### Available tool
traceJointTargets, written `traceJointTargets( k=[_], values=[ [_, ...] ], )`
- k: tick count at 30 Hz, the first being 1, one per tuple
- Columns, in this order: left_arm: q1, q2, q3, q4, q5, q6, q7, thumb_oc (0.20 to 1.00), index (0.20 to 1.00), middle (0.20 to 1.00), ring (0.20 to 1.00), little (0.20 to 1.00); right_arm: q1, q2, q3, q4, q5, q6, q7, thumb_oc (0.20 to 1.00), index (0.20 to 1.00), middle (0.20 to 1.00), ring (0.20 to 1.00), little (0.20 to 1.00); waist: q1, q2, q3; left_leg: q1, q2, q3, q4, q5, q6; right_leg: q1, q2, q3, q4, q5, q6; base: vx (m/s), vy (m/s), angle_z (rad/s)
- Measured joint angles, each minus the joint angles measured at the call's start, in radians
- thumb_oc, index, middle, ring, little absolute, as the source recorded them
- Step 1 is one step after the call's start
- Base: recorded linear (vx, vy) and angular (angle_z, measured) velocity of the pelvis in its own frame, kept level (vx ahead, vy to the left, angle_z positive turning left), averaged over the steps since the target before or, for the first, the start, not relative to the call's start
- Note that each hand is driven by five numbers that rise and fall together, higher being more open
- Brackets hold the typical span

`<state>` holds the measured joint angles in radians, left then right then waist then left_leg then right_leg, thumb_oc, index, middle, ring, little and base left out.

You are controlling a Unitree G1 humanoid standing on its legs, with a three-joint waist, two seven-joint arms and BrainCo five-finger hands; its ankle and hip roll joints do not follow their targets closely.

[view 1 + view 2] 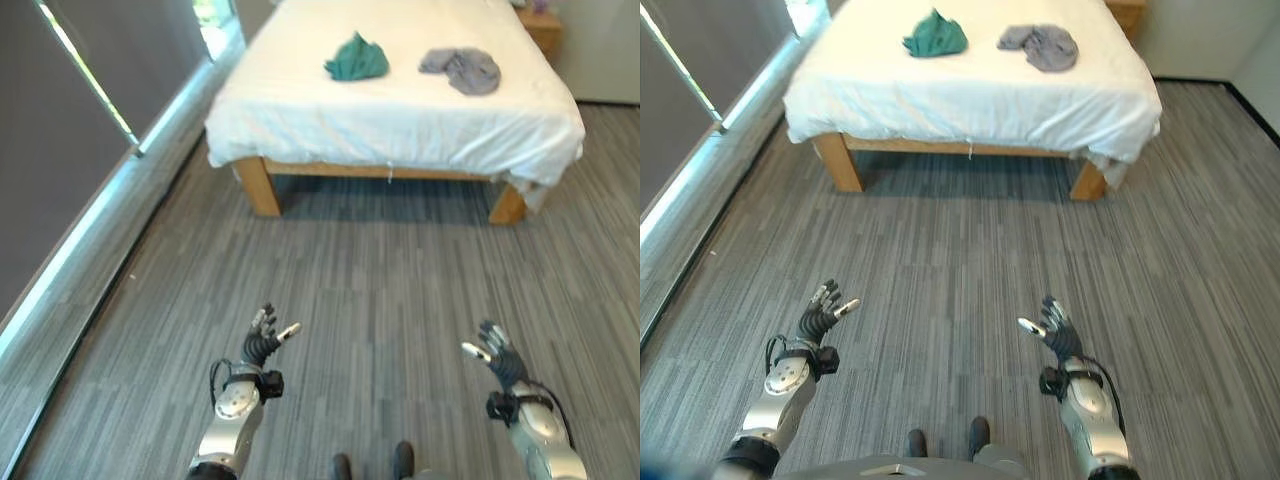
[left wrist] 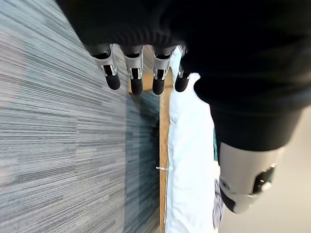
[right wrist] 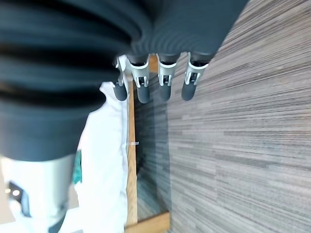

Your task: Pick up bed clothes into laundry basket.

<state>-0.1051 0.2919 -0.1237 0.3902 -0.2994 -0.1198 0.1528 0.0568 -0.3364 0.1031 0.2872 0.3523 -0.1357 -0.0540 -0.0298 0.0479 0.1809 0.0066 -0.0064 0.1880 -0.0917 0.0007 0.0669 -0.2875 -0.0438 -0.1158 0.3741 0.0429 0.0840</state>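
Two crumpled garments lie on the white bed (image 1: 400, 120) far ahead: a green one (image 1: 356, 58) toward the left and a grey one (image 1: 462, 69) to its right. Both also show in the right eye view, green (image 1: 934, 35) and grey (image 1: 1040, 45). My left hand (image 1: 264, 342) hovers well above the grey floor, fingers straight and spread, holding nothing. My right hand (image 1: 495, 356) is held the same way on the other side, open and empty. Both hands are well short of the bed. In each wrist view, the fingers (image 2: 134, 77) (image 3: 164, 77) point toward the bed's wooden frame.
The bed stands on wooden legs (image 1: 258, 186) with its sheet hanging over the sides. A dark wall with a bright window strip (image 1: 90, 80) runs along the left. A wooden nightstand (image 1: 542, 28) sits at the far right of the bed. Striped grey flooring (image 1: 380, 280) lies between me and the bed.
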Motion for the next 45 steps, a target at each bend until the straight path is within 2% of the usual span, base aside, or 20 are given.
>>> traceJointTargets(
  k=[3, 6, 9, 15, 17, 18, 19, 21, 24, 28, 30, 33, 34, 35, 36, 37, 39, 41, 43, 45],
  values=[
    [0.004, 0.005, -0.010, 0.000, 0.010, -0.001, 0.000, 1.000, 1.000, 1.000, 1.000, 1.000, 0.050, 0.006, 0.019, -0.001, 0.000, 0.001, 0.000, 1.000, 1.000, 1.000, 1.000, 1.000, -0.028, -0.004, 0.035, 0.021, -0.031, 0.000, 0.018, -0.035, 0.010, -0.180, -0.113, -0.017, 0.297, -0.022, 0.077, 0.31, -0.014, -0.08],
    [0.032, 0.004, 0.006, 0.012, 0.009, -0.001, -0.002, 1.000, 1.000, 1.000, 1.000, 1.000, 0.117, 0.029, 0.018, -0.021, 0.001, 0.000, 0.010, 1.000, 1.000, 1.000, 1.000, 1.000, -0.045, -0.016, 0.046, 0.013, -0.043, -0.008, 0.015, -0.067, -0.041, -0.193, -0.167, -0.052, 0.015, -0.027, 0.086, 0.43, -0.124, 0.09],
    [0.041, -0.015, 0.024, 0.088, 0.007, 0.001, -0.003, 1.000, 1.000, 1.000, 1.000, 1.000, 0.170, 0.052, 0.021, -0.021, 0.001, 0.013, 0.016, 1.000, 1.000, 1.000, 1.000, 1.000, -0.074, -0.049, 0.044, 0.037, -0.060, -0.013, 0.052, -0.097, -0.025, -0.103, -0.181, -0.065, -0.312, 0.014, 0.095, 0.55, -0.216, 0.11],
    [0.117, -0.004, 0.013, 0.078, 0.009, 0.005, -0.009, 1.000, 1.000, 1.000, 1.000, 1.000, 0.161, 0.059, 0.008, -0.033, 0.002, 0.019, 0.021, 1.000, 1.000, 1.000, 1.000, 1.000, -0.099, -0.071, -0.022, 0.147, 0.025, -0.038, 0.072, -0.179, -0.106, 0.038, -0.121, -0.224, -0.368, 0.078, 0.051, 0.40, -0.260, 0.15],
    [0.129, 0.006, 0.016, 0.076, 0.009, 0.008, -0.009, 1.000, 1.000, 1.000, 1.000, 1.000, 0.105, 0.061, 0.025, 0.017, 0.006, 0.022, 0.026, 1.000, 1.000, 1.000, 1.000, 1.000, -0.090, -0.089, -0.027, 0.068, 0.084, -0.046, 0.366, -0.222, -0.173, 0.088, -0.087, -0.229, -0.318, 0.082, -0.038, 0.64, -0.573, 0.07],
    [0.131, 0.001, 0.025, 0.059, 0.006, 0.012, -0.016, 1.000, 1.000, 1.000, 1.000, 1.000, 0.072, 0.040, 0.023, 0.012, 0.019, 0.022, 0.039, 1.000, 1.000, 1.000, 1.000, 1.000, -0.071, -0.091, -0.031, -0.145, 0.147, -0.090, 0.832, -0.081, -0.208, 0.120, -0.052, -0.231, -0.280, -0.014, -0.101, 0.57, -0.477, -0.25],
    [0.138, -0.010, 0.032, 0.046, -0.001, 0.011, -0.024, 1.000, 1.000, 1.000, 1.000, 1.000, 0.072, 0.027, 0.011, 0.003, 0.041, 0.019, 0.048, 1.000, 1.000, 1.000, 1.000, 1.000, -0.032, -0.089, -0.029, -0.257, 0.177, -0.118, 1.027, 0.091, -0.181, 0.156, -0.021, -0.196, -0.289, -0.038, -0.117, 0.50, -0.384, -0.73],
    [0.158, -0.009, 0.031, 0.041, -0.004, 0.011, -0.033, 1.000, 1.000, 1.000, 1.000, 1.000, 0.053, 0.019, 0.003, 0.006, 0.059, 0.014, 0.051, 1.000, 1.000, 1.000, 1.000, 1.000, 0.033, -0.097, -0.027, -0.363, 0.192, -0.144, 1.215, 0.139, -0.185, 0.235, 0.016, -0.156, -0.314, -0.052, -0.117, 0.32, -0.156, -1.01],
    [0.145, -0.006, 0.031, 0.051, -0.004, 0.014, -0.050, 1.000, 1.000, 1.000, 1.000, 1.000, 0.082, -0.005, -0.005, -0.014, 0.058, 0.002, 0.045, 1.000, 1.000, 1.000, 1.000, 1.000, 0.038, -0.148, -0.021, -0.489, 0.151, -0.089, 1.077, 0.111, -0.197, 0.388, 0.013, -0.151, -0.389, -0.105, -0.103, 0.60, -0.093, -0.29],
    [0.144, -0.014, 0.030, 0.046, -0.004, 0.014, -0.055, 1.000, 1.000, 1.000, 1.000, 1.000, 0.078, -0.009, -0.037, 0.001, 0.059, 0.002, 0.033, 1.000, 1.000, 1.000, 1.000, 1.000, 0.054, -0.110, -0.021, -0.513, 0.155, -0.010, 0.578, 0.120, -0.186, 0.508, 0.079, -0.128, -0.454, -0.153, -0.041, 0.64, 0.036, -0.38],
    [0.160, -0.011, 0.010, 0.057, -0.001, 0.014, -0.069, 1.000, 1.000, 1.000, 1.000, 1.000, 0.103, -0.059, 0.013, -0.005, 0.045, 0.003, 0.031, 1.000, 1.000, 1.000, 1.000, 1.000, 0.090, -0.088, -0.044, -0.467, 0.041, -0.030, 0.245, 0.126, -0.177, 0.606, 0.101, -0.109, -0.474, -0.201, 0.013, 0.79, 0.017, -0.53],
    [0.200, -0.039, 0.030, 0.055, 0.001, 0.014, -0.072, 1.000, 1.000, 1.000, 1.000, 1.000, 0.121, -0.070, 0.023, -0.008, 0.040, 0.003, 0.043, 1.000, 1.000, 1.000, 1.000, 1.000, 0.128, -0.042, -0.075, -0.382, -0.017, -0.031, 0.109, 0.038, -0.068, 0.701, 0.132, -0.019, -0.471, -0.212, 0.027, 0.55, 0.011, -0.67],
    [0.221, -0.031, 0.055, 0.057, 0.007, 0.017, -0.070, 1.000, 1.000, 1.000, 1.000, 1.000, 0.138, -0.029, 0.029, 0.003, 0.039, 0.007, 0.049, 1.000, 1.000, 1.000, 1.000, 1.000, 0.137, -0.078, -0.117, -0.350, -0.055, -0.078, 0.129, 0.121, 0.001, 0.721, 0.107, 0.020, -0.421, -0.266, 0.023, 0.57, 0.068, -0.42],
    [0.221, -0.025, 0.064, 0.042, 0.007, 0.017, -0.070, 1.000, 1.000, 1.000, 1.000, 1.000, 0.139, -0.020, 0.031, -0.009, 0.038, 0.016, 0.058, 1.000, 1.000, 1.000, 1.000, 1.000, 0.138, -0.119, -0.125, -0.346, -0.080, -0.061, 0.161, 0.126, 0.006, 0.718, 0.072, 0.020, -0.388, -0.251, 0.006, 0.96, 0.166, -0.44],
    [0.213, -0.031, 0.086, 0.029, 0.008, 0.019, -0.070, 1.000, 1.000, 1.000, 1.000, 1.000, 0.124, -0.010, 0.038, -0.013, 0.035, 0.022, 0.064, 1.000, 1.000, 1.000, 1.000, 1.000, 0.142, -0.157, -0.121, -0.316, -0.100, -0.049, 0.211, 0.135, 0.103, 0.725, 0.036, 0.027, -0.301, -0.251, 0.006, 0.39, 0.103, -0.19],
    [0.201, -0.030, 0.085, 0.030, 0.008, 0.019, -0.071, 1.000, 1.000, 1.000, 1.000, 1.000, 0.111, -0.003, 0.038, -0.012, 0.027, 0.023, 0.063, 1.000, 1.000, 1.000, 1.000, 1.000, 0.145, -0.165, -0.122, -0.296, -0.109, -0.052, 0.210, 0.114, 0.110, 0.720, 0.018, 0.023, -0.275, -0.265, 0.005, 0.51, 0.155, -0.35],
    [0.187, -0.015, 0.082, 0.026, 0.009, 0.018, -0.063, 1.000, 1.000, 1.000, 1.000, 1.000, 0.054, 0.012, 0.081, -0.016, -0.001, 0.027, 0.064, 1.000, 1.000, 1.000, 1.000, 1.000, 0.188, -0.169, -0.113, -0.249, -0.091, -0.008, 0.202, 0.083, 0.069, 0.563, -0.028, 0.054, 0.065, -0.226, 0.043, 0.26, 0.121, -0.68],
    [0.166, -0.016, 0.072, 0.026, 0.008, 0.021, -0.059, 1.000, 1.000, 1.000, 1.000, 1.000, 0.023, 0.036, 0.101, -0.037, 0.002, 0.023, 0.066, 1.000, 1.000, 1.000, 1.000, 1.000, 0.163, -0.147, -0.091, -0.174, -0.105, -0.044, 0.186, 0.049, 0.083, 0.413, -0.039, 0.052, 0.405, 0.011, 0.073, 0.42, 0.186, 0.15],
    [0.153, -0.033, 0.081, 0.018, 0.007, 0.014, -0.063, 1.000, 1.000, 1.000, 1.000, 1.000, 0.019, 0.053, 0.105, -0.040, 0.002, 0.022, 0.064, 1.000, 1.000, 1.000, 1.000, 1.000, 0.144, -0.124, -0.079, -0.121, -0.120, -0.094, 0.165, 0.016, 0.119, 0.249, -0.052, 0.058, 0.586, -0.019, 0.062, 0.50, 0.101, 0.58],
    [0.131, -0.011, 0.044, 0.012, 0.009, 0.019, -0.060, 1.000, 1.000, 1.000, 1.000, 1.000, -0.015, 0.058, 0.103, -0.048, -0.001, 0.027, 0.066, 1.000, 1.000, 1.000, 1.000, 1.000, 0.110, -0.064, -0.017, -0.062, -0.101, -0.153, 0.149, -0.003, 0.127, 0.042, -0.084, 0.022, 0.658, -0.153, 0.014, 0.33, -0.055, 0.81]
  ],
)
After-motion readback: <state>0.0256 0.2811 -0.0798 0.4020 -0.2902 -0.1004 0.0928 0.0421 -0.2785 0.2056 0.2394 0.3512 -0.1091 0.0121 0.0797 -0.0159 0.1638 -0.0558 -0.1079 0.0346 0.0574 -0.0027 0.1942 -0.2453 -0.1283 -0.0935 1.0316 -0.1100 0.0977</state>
